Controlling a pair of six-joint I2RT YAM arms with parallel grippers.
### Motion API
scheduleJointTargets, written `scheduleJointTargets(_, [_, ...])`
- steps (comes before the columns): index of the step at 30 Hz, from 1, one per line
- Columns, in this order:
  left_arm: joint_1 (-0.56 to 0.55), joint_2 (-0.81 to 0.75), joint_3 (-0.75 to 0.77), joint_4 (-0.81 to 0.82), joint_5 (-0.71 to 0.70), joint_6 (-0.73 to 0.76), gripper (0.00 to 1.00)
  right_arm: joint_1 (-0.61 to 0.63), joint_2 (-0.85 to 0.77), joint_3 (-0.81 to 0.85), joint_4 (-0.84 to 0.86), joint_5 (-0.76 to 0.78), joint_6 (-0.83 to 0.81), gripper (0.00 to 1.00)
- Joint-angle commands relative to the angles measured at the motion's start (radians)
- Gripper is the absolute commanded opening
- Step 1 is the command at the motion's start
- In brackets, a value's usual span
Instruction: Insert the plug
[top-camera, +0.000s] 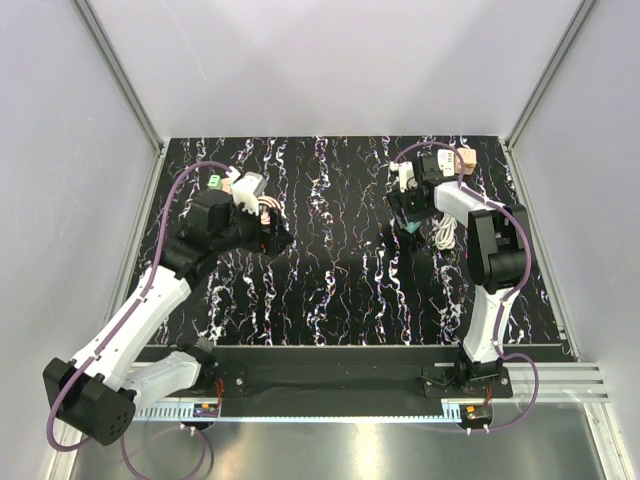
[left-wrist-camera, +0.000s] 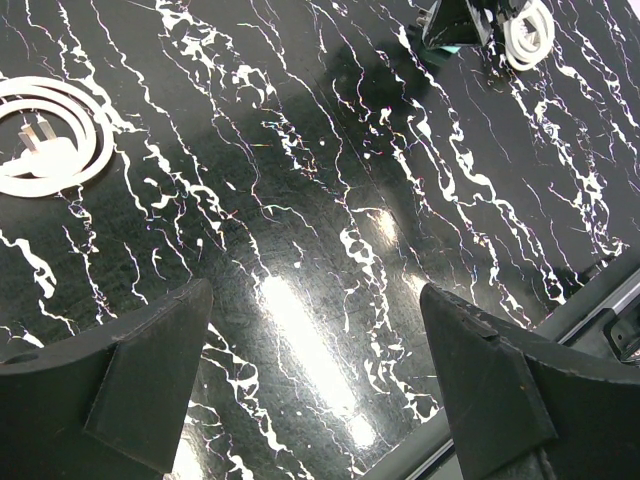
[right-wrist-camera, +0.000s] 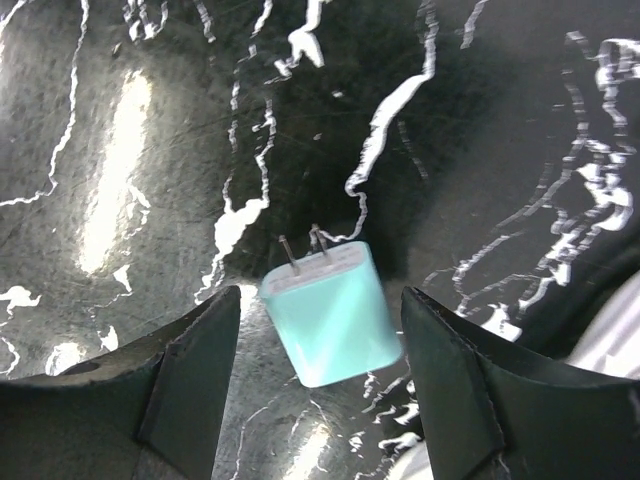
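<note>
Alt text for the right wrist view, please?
A teal adapter with two metal prongs lies on the black marbled table, between the spread fingers of the open end effector. Its prongs point away from the camera.

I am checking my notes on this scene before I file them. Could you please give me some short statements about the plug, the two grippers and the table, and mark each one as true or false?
1. The plug sits between the open fingers of the right gripper. True.
2. The plug shows three prongs. False: only two metal prongs show.
3. The left gripper holds the white coiled cable. False: this gripper is open and empty, and the cable lies apart from it on the table.
4. The table is black with white veins. True.
</note>
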Motion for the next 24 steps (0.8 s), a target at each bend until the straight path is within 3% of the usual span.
scheduleJointTargets(1, [-0.004,0.008,-0.006,0.058,-0.007,-0.012,0.89,-0.002,-0.015,-0.03,0.013,-0.072,-0.021,0.72])
scheduleJointTargets(7, [-0.004,0.033,0.0,0.062,0.024,-0.03,0.89,-0.002,0.0,-0.016,-0.036,-0.089,-0.052,0.63])
scheduleJointTargets(12, [-0.004,0.057,0.032,0.061,0.065,-0.05,0.89,0.036,-0.067,-0.012,-0.039,-0.123,-0.001,0.25])
scheduleJointTargets(13, [-0.002,0.067,0.04,0.061,0.077,-0.067,0.89,0.058,-0.084,-0.015,-0.036,-0.111,0.003,0.13])
scheduleJointTargets(15, [-0.001,0.097,0.063,0.052,0.113,-0.088,0.85,0.142,-0.15,-0.03,-0.03,-0.063,0.014,0.04])
scheduleJointTargets(18, [0.024,0.149,0.113,0.016,0.185,-0.137,0.8,0.228,-0.3,-0.105,0.044,-0.048,0.051,0.0])
scheduleJointTargets(24, [0.075,0.224,0.187,0.01,0.36,-0.18,0.75,0.381,-0.598,-0.278,0.239,-0.178,0.114,0.0])
